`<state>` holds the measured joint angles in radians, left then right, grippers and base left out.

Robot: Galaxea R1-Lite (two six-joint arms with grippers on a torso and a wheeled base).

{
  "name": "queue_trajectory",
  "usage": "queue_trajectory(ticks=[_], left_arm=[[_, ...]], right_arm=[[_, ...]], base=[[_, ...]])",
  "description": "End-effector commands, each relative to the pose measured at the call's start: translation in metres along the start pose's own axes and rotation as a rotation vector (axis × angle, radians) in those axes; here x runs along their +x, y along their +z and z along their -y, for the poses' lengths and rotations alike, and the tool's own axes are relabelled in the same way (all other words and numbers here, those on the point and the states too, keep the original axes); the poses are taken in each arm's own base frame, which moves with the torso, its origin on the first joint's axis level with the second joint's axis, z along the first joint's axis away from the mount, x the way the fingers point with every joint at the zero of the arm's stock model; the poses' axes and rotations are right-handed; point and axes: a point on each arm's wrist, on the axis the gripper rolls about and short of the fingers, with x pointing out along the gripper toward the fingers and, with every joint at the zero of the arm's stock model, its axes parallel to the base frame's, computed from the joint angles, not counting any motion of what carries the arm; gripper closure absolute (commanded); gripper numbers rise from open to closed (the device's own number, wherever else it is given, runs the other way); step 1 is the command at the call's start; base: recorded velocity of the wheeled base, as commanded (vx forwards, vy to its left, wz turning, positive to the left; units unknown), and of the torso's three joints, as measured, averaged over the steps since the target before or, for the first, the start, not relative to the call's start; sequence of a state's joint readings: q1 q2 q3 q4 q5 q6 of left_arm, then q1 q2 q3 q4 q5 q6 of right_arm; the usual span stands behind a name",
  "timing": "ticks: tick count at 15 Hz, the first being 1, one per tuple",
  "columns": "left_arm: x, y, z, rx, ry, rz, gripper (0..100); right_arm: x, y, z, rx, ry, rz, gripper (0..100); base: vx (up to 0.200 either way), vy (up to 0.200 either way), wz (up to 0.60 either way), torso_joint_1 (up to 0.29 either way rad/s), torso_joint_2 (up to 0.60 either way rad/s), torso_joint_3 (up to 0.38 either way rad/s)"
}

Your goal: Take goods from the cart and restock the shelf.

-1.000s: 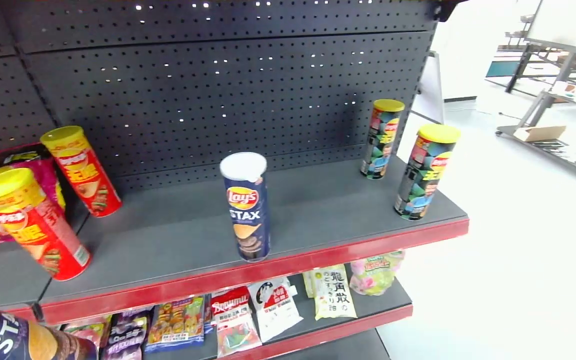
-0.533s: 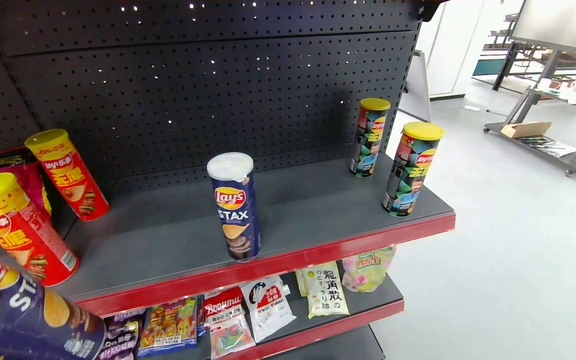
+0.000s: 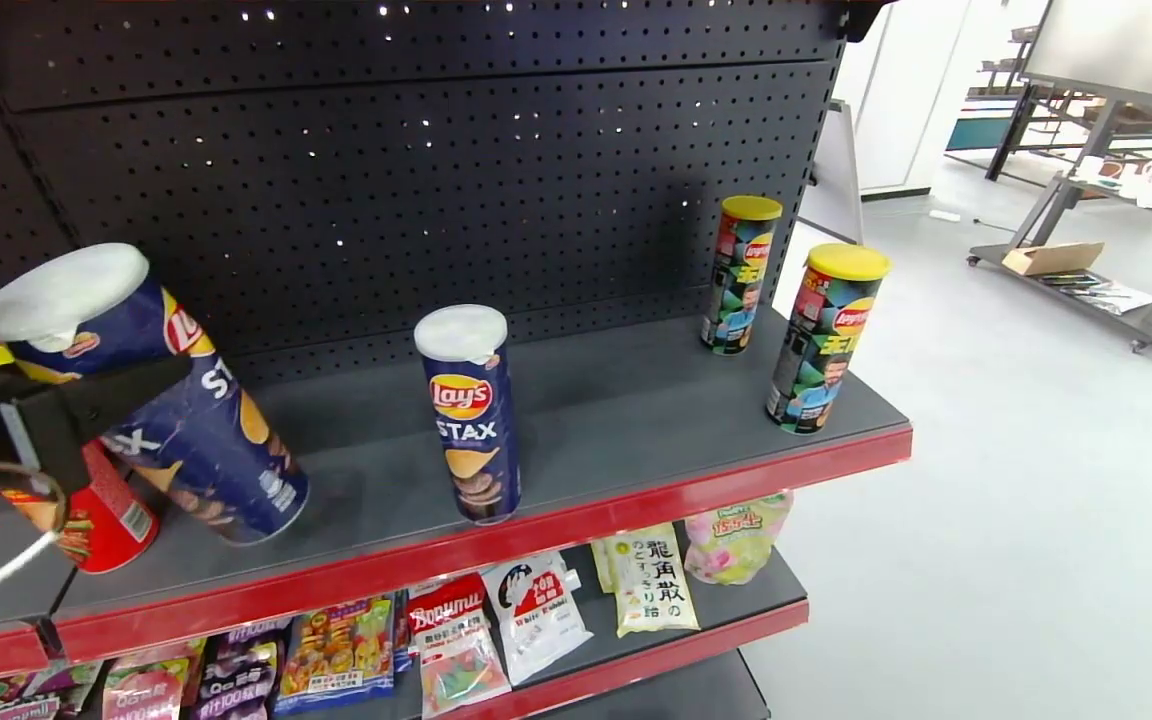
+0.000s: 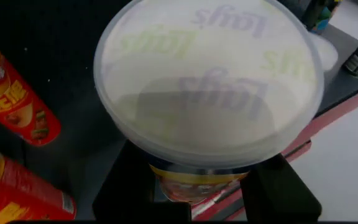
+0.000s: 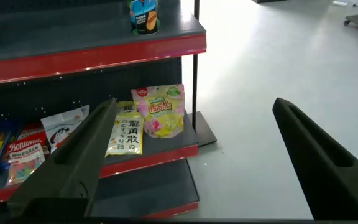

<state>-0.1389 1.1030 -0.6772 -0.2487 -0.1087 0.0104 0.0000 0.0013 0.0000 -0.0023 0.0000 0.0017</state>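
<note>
Left gripper (image 3: 126, 395) is closed about the upper body of the blue can (image 3: 206, 440). The can is held tilted, its base low over the left part of the shelf (image 3: 636, 420), just beside a red can (image 3: 101, 515). A second blue can (image 3: 466, 410) is seen upright near the front edge. Right gripper (image 5: 191, 162) is held with fingers spread wide, down by the packets (image 5: 157, 112) on the lower tier.

The upright blue can (image 3: 466, 415) on the shelf (image 3: 636, 400) carries a round red-and-yellow logo above a line of white capitals. The tilted blue can (image 3: 151, 390) bears the same print (partly covered), and its clear lid (image 4: 207, 78) shows pale lettering. The red can (image 4: 17, 99) carries yellow characters, and a pale bag (image 3: 648, 580) on the lower shelf (image 3: 716, 645) carries black ones.
</note>
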Motion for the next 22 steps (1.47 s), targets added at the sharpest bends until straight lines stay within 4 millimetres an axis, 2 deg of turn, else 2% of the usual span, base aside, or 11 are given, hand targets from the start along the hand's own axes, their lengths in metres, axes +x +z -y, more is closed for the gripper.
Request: queue_trajectory(ticks=[1, 2, 4, 5, 7, 8, 9, 11, 16, 19, 22], left_arm=[[0.065, -0.006, -0.002, 0.001, -0.018, -0.053, 100], [0.086, -0.004, -0.004, -0.022, -0.016, -0.046, 100], [0.117, 0.004, -0.007, -0.055, -0.01, -0.009, 100], [0.146, 0.01, -0.009, -0.053, -0.014, 0.008, 100], [0.184, 0.01, -0.008, -0.027, -0.034, 0.0, 100], [0.196, 0.008, -0.009, -0.009, -0.042, -0.008, 100], [0.216, 0.004, -0.009, 0.008, -0.076, -0.011, 100], [0.243, 0.006, -0.011, 0.011, -0.091, 0.008, 100], [0.28, -0.008, -0.004, 0.038, -0.12, -0.002, 100], [0.29, -0.011, 0.008, 0.05, -0.147, 0.0, 100], [0.295, -0.011, 0.011, 0.052, -0.168, 0.003, 100]], right_arm=[[0.0, 0.0, 0.0, 0.0, 0.0, 0.0, 0], [0.0, 0.0, 0.0, 0.0, 0.0, -0.001, 0], [0.0, 0.0, 0.0, 0.0, 0.0, 0.0, 0], [0.0, 0.0, 0.0, 0.0, 0.0, -0.001, 0], [0.0, 0.0, 0.0, 0.0, 0.0, 0.0, 0], [0.0, 0.0, 0.0, 0.0, 0.0, 0.0, 0], [0.0, 0.0, 0.0, 0.0, 0.0, 0.0, 0], [0.0, 0.0, 0.0, 0.0, 0.0, 0.0, 0], [0.0, 0.0, 0.0, 0.0, 0.0, -0.001, 0], [0.0, 0.0, 0.0, 0.0, 0.0, -0.001, 0], [0.0, 0.0, 0.0, 0.0, 0.0, 0.0, 0]], base=[[0.0, 0.0, 0.0, 0.0, 0.0, 0.0], [0.0, 0.0, 0.0, 0.0, 0.0, 0.0], [0.0, 0.0, 0.0, 0.0, 0.0, 0.0], [0.0, 0.0, 0.0, 0.0, 0.0, 0.0], [0.0, 0.0, 0.0, 0.0, 0.0, 0.0], [0.0, 0.0, 0.0, 0.0, 0.0, 0.0], [0.0, 0.0, 0.0, 0.0, 0.0, 0.0], [0.0, 0.0, 0.0, 0.0, 0.0, 0.0], [0.0, 0.0, 0.0, 0.0, 0.0, 0.0], [0.0, 0.0, 0.0, 0.0, 0.0, 0.0], [0.0, 0.0, 0.0, 0.0, 0.0, 0.0]])
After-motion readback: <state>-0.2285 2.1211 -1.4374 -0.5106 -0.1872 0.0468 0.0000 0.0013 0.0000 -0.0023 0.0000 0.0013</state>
